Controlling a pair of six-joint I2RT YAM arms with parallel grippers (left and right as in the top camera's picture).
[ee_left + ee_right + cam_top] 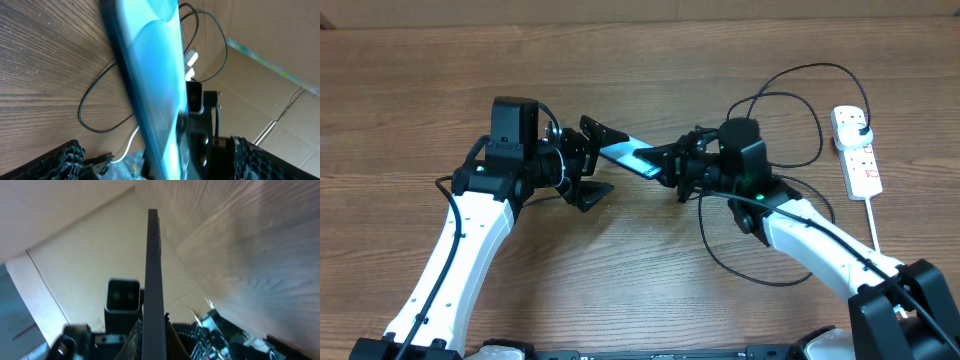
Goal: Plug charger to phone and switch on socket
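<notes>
Meanwhile, the right gripper (668, 166) is clamped tight on one end of the tilted phone (628, 154), the left gripper (598, 162) gapes wide around its other end, and the socket (862, 165) lies well apart from the phone, the charger (819, 128) looping between them on the bench (620, 280).

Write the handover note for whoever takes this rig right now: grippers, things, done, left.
Left gripper: open, one end of the phone between its fingers.
Right gripper: shut on the phone's other end, holding it on edge.
Charger: cable looped on the table, plug in the socket, by the right arm.
Done: plug in socket.
Left: connector into phone (not seen joined), then the switch; its state can't be read.
</notes>
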